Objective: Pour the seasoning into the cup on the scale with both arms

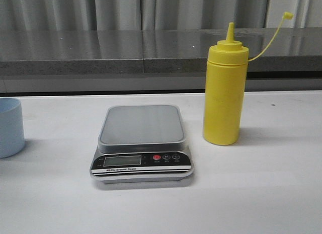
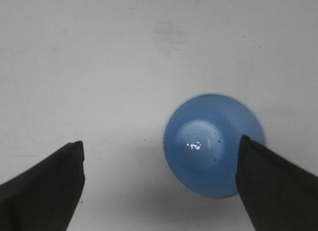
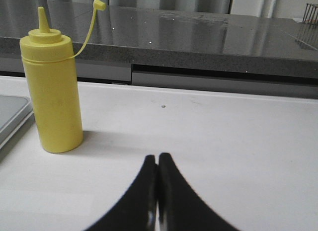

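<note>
Left gripper (image 2: 159,184): spread wide above the cup (image 2: 213,144), nothing held.
Right gripper (image 3: 158,191): fingers pressed together, empty.
Seasoning (image 1: 225,88): upright, right of scale (image 1: 142,143).
Cup: left table edge.

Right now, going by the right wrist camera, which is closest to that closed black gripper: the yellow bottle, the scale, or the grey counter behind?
From the right gripper:
1. Yellow bottle, standing on the table.
2. Scale, beside the bottle, only its edge in view.
3. Grey counter, past the table's back edge.
</note>
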Action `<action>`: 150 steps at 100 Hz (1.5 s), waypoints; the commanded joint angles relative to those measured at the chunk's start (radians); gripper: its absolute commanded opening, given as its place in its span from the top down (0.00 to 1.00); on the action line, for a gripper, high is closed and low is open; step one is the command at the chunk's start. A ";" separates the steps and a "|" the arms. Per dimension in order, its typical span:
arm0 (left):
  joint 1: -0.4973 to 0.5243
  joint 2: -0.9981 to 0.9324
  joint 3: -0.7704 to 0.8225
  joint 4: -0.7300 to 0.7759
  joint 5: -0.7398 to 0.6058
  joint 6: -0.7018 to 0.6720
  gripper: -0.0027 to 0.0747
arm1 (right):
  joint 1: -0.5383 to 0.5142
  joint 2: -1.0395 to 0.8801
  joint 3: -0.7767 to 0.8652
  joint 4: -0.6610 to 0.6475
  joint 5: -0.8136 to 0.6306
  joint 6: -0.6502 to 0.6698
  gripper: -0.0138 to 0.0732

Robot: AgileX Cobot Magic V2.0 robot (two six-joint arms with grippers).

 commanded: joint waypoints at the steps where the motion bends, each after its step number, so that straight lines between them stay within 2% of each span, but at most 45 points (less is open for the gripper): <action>1: 0.001 0.009 -0.033 -0.014 -0.066 -0.008 0.19 | -0.006 -0.019 -0.021 -0.004 -0.084 -0.009 0.92; 46: 0.001 0.157 -0.039 -0.016 -0.097 -0.008 0.19 | -0.006 -0.019 -0.021 -0.004 -0.084 -0.009 0.92; 56: 0.001 0.161 -0.039 -0.018 -0.099 -0.008 0.24 | -0.006 -0.019 -0.021 -0.004 -0.084 -0.009 0.92; 63: 0.001 0.161 -0.039 -0.025 -0.103 -0.008 0.33 | -0.006 -0.019 -0.021 -0.004 -0.084 -0.009 0.92; 70: 0.001 0.161 -0.039 -0.038 -0.113 -0.008 0.47 | -0.006 -0.019 -0.021 -0.004 -0.084 -0.009 0.92; 82: 0.001 0.161 -0.039 -0.043 -0.128 -0.008 0.78 | -0.006 -0.019 -0.021 -0.004 -0.084 -0.009 0.92; 92: 0.001 0.161 -0.039 -0.043 -0.135 -0.008 0.99 | -0.006 -0.019 -0.021 -0.004 -0.084 -0.009 0.92; 105: 0.001 0.161 -0.056 -0.043 -0.120 -0.008 0.99 | -0.006 -0.019 -0.021 -0.004 -0.084 -0.009 0.92; 133: -0.001 0.114 -0.187 -0.133 0.037 0.028 0.99 | -0.006 -0.019 -0.021 -0.004 -0.084 -0.009 0.92; 150: -0.054 0.102 -0.291 -0.182 0.150 0.075 0.99 | -0.006 -0.019 -0.021 -0.004 -0.084 -0.009 0.92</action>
